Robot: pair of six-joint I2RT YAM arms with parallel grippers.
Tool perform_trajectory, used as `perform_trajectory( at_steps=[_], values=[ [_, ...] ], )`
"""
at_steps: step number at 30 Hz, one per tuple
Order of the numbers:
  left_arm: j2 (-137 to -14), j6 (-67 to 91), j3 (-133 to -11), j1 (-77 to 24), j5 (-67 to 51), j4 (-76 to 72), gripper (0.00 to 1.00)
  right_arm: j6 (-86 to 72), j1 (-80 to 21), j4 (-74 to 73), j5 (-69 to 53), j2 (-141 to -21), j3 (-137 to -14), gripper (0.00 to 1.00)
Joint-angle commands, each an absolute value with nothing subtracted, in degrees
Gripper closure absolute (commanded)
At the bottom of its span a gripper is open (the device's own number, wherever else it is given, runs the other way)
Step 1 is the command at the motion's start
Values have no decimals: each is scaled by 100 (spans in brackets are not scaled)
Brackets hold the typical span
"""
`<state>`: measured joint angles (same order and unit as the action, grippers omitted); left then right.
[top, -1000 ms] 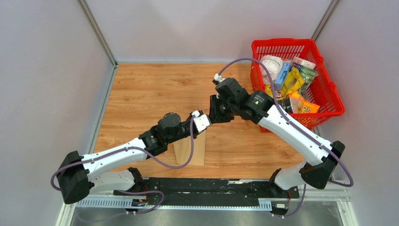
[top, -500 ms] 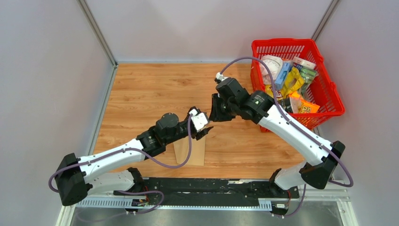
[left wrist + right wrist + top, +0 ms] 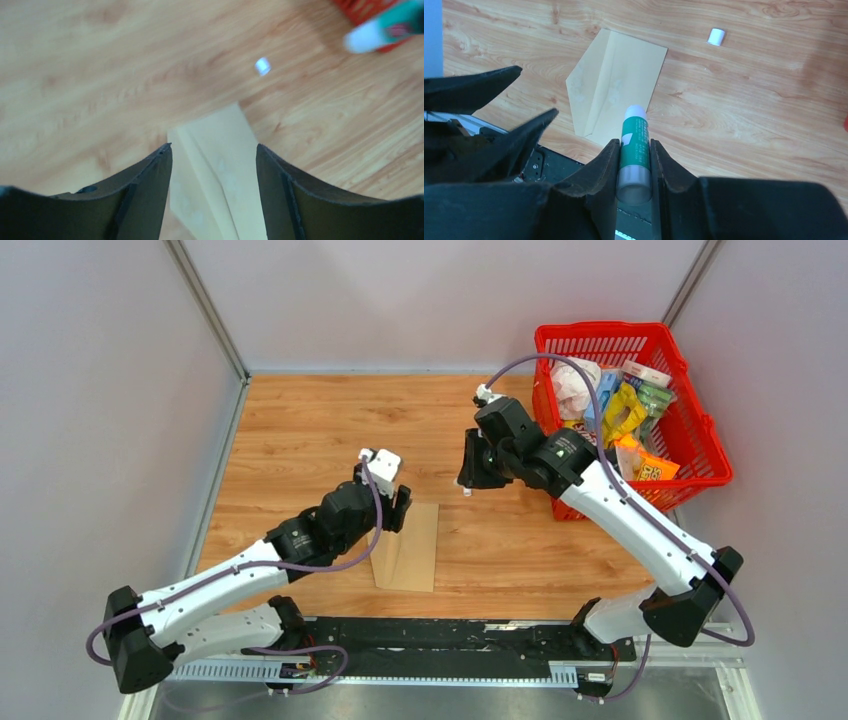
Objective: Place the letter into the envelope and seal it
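The tan envelope (image 3: 410, 545) lies flat on the wooden table near the front edge, its pointed flap (image 3: 579, 85) creased along one long side. My left gripper (image 3: 398, 508) hovers open well above the envelope's far end (image 3: 220, 150), nothing between its fingers. My right gripper (image 3: 470, 475) is farther right and higher, shut on a green glue stick (image 3: 635, 135) whose uncapped white tip points down at the envelope (image 3: 619, 80). The glue stick (image 3: 380, 30) also shows blurred in the left wrist view. The letter is hidden.
A small white cap (image 3: 715, 36) lies on the table beyond the envelope, seen also as a cap (image 3: 261, 65) in the left wrist view. A red basket (image 3: 600, 330) full of packets stands at the back right. Grey walls close in the table on three sides.
My left gripper has drawn back left from the right gripper, opened, and swung down over the envelope. The white cap now lies on the table. The right gripper shifted slightly right.
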<state>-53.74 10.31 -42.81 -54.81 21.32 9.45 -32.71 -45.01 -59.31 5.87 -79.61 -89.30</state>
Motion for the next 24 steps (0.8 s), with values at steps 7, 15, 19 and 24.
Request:
perform_trajectory(
  at_steps=[7,15,19,24],
  values=[
    [-5264,4096,-3982,-3613,1399,3260,26,-3129,-4500,-5581,-369,-8270,-8578,100],
    [-5607,4087,-3560,-3437,405,2865,25,-3041,-4631,-5607,-335,-8595,-8534,100],
    [-5862,4025,-3411,-3428,247,2690,27,-3032,-4772,-5581,-150,-8727,-8517,100],
    [-6363,4034,-3182,-3401,211,2172,30,-2997,-4904,-5563,0,-8921,-8552,100]
  ],
)
